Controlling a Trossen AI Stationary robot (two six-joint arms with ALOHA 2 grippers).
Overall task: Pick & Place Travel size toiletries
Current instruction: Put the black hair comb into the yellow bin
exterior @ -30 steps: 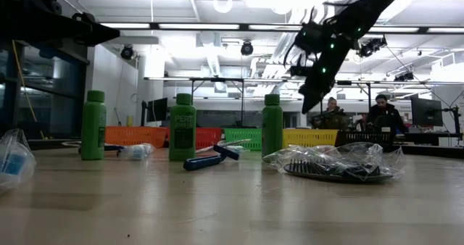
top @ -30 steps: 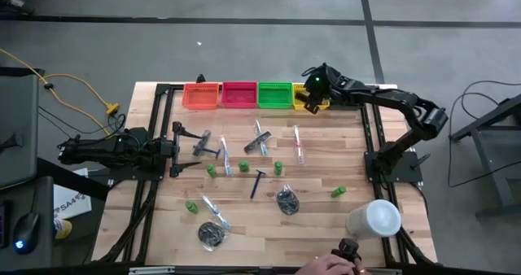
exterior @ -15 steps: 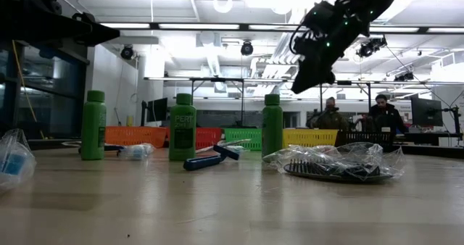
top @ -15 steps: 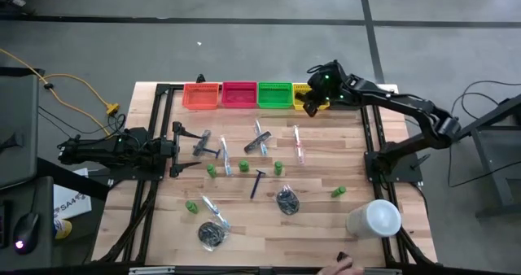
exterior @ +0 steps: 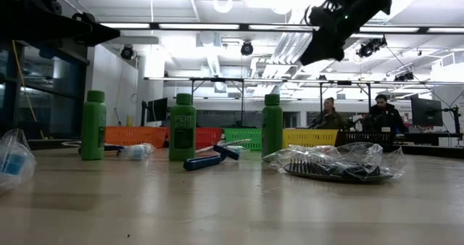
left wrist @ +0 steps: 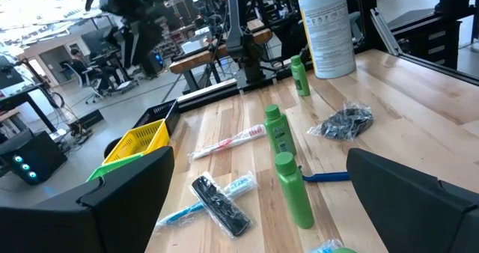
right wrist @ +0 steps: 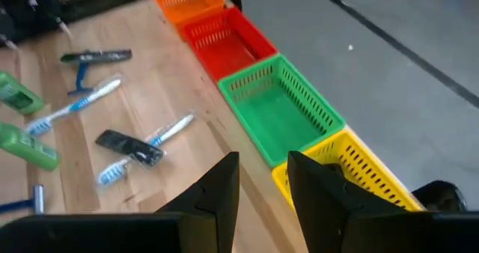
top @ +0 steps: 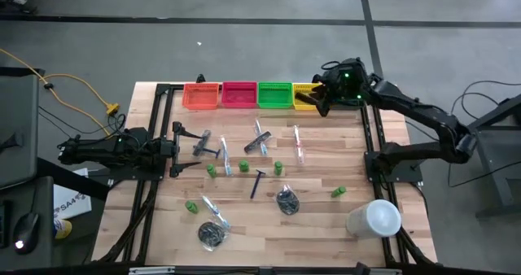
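While the toiletries lie scattered mid-bench, the far edge is lined by five plastic bins, orange (top: 202, 95), red (top: 238, 94), green (top: 275, 94), yellow and black (top: 304, 95), and the near-right corner holds a tall white cylinder (top: 374, 219). Green bottles (top: 278, 168), a blue razor (top: 257, 182) and wrapped toothbrushes (top: 299, 143) leave bare wood along the right side. The right gripper (top: 319, 98) hovers above the yellow bin, jaws slightly apart and empty; it has swung rightward and risen. The left gripper (top: 176, 148) waits at the left edge, jaws wide.
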